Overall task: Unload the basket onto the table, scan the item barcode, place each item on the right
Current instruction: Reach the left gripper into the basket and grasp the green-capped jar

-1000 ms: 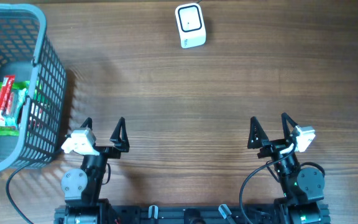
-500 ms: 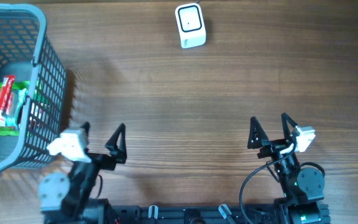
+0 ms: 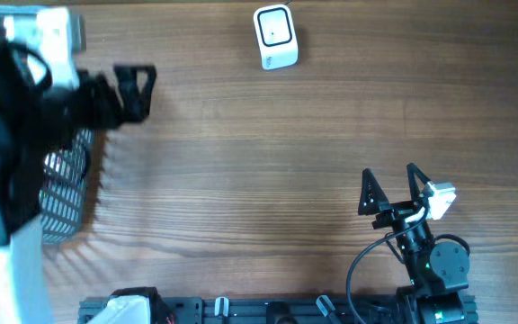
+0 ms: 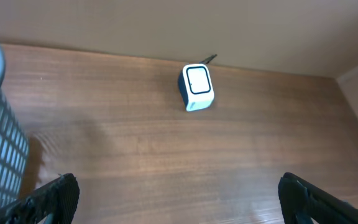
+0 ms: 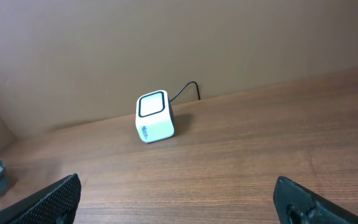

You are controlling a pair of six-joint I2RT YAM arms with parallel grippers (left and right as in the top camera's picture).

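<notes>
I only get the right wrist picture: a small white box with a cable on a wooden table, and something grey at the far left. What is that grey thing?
Observer: A grey-blue plastic mesh basket, standing at the left end of the wooden table.
Operator: Where is the other arm?
Observer: The left arm is raised above that basket, so close to the overhead camera that it hides most of it.
Operator: Is it carrying anything?
Observer: No. The left tool is wide open and empty, facing the small white cube-shaped box.
</notes>
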